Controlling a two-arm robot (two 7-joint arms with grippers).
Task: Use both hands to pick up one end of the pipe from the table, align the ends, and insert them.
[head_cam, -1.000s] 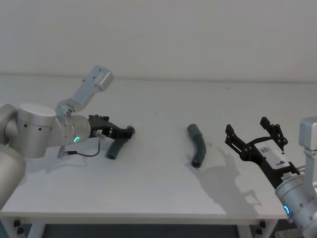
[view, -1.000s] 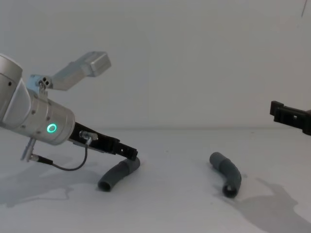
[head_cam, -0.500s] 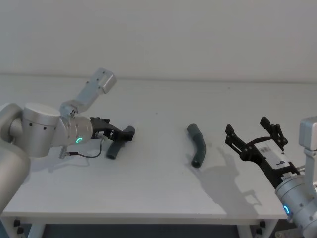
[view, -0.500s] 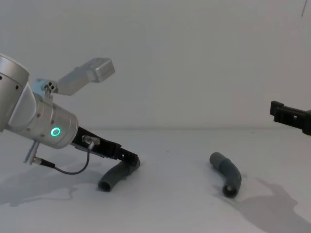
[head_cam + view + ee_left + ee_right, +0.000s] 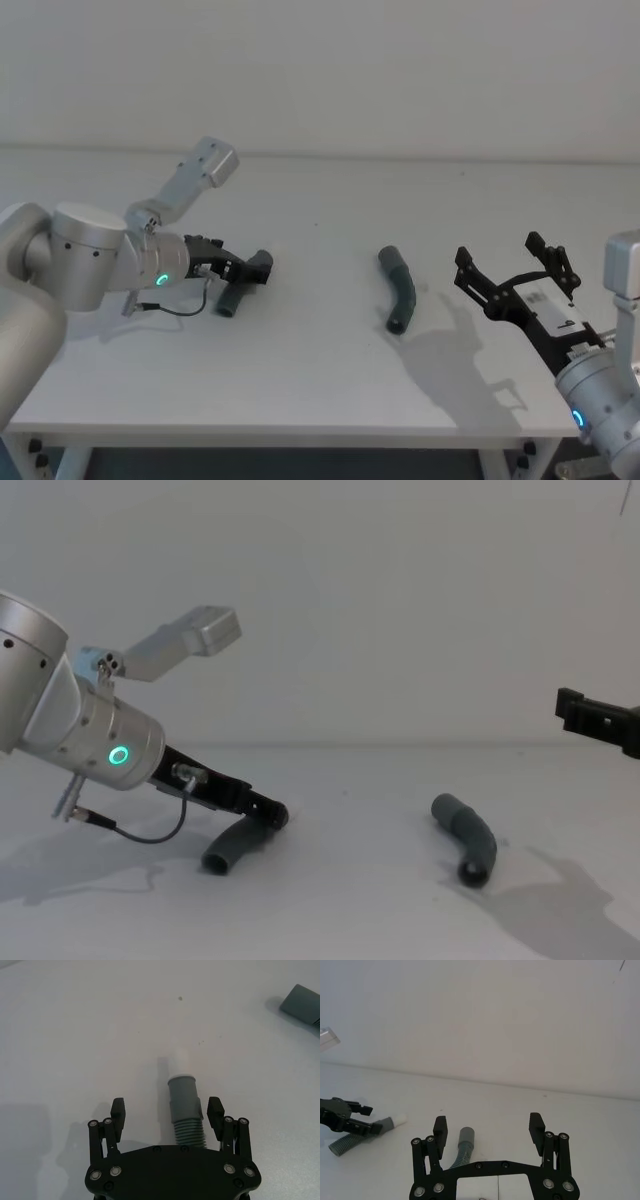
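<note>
On the table (image 5: pixel 300 370), head view: left gripper (image 5: pixel 250 270) has sunk lower over the left pipe piece (image 5: pixel 230 298). Right gripper (image 5: pixel 498 262) hangs spread wide, unmoved, beside the right pipe piece (image 5: pixel 401 293). Left wrist view: fingers (image 5: pixel 118 1111) apart, straddling the collar end, seemingly not touching. Chest view: that piece lies flat on the table, so the grasp looks imminent.

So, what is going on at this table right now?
The robot is setting up to join two grey pipe pieces. The left tool is low over the table and open, with its fingers on either side of the left piece, not yet clamped. The right tool is also open and hovers above the table, to the right of the right piece and apart from it. The two pieces are apart, not joined.
</note>
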